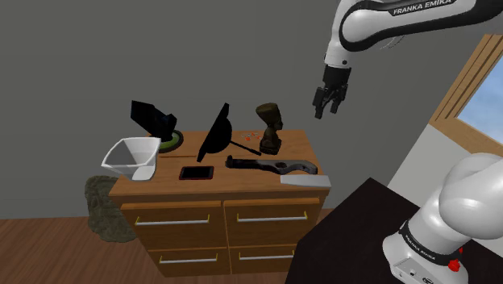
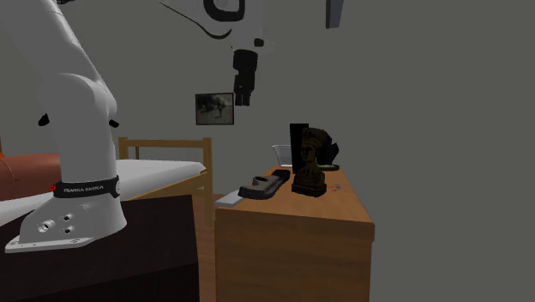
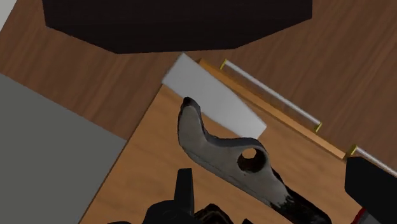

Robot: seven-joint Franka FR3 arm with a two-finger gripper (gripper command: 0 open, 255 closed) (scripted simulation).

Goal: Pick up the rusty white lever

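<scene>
1. The end effector [image 1: 326, 111] hangs released, its black fingers apart and touching nothing, high above the end of the wooden dresser [image 1: 250, 182] nearest the stand.
2. The lever [image 1: 272, 165] lies flat near the dresser's front edge. It is a curved off-white bar, mottled with dark patches and pierced by a round hole.
3. A flat, pale grey slab [image 1: 305, 181] overhangs the front corner just beside the lever.
4. A dark brown bust [image 1: 270, 129] stands upright behind the lever.

The lever [image 1: 272, 166] lies on the dresser [image 1: 165, 184] toward the shoulder view's right end, with a bust [image 1: 270, 129] standing just behind it and a flat plate [image 1: 305, 181] in front, jutting over the corner. At the left end sits a tub [image 1: 131, 157], a slab [image 1: 196, 173] lies flat between tub and lever, and the gripper [image 1: 326, 113] hangs above the right end.
</scene>
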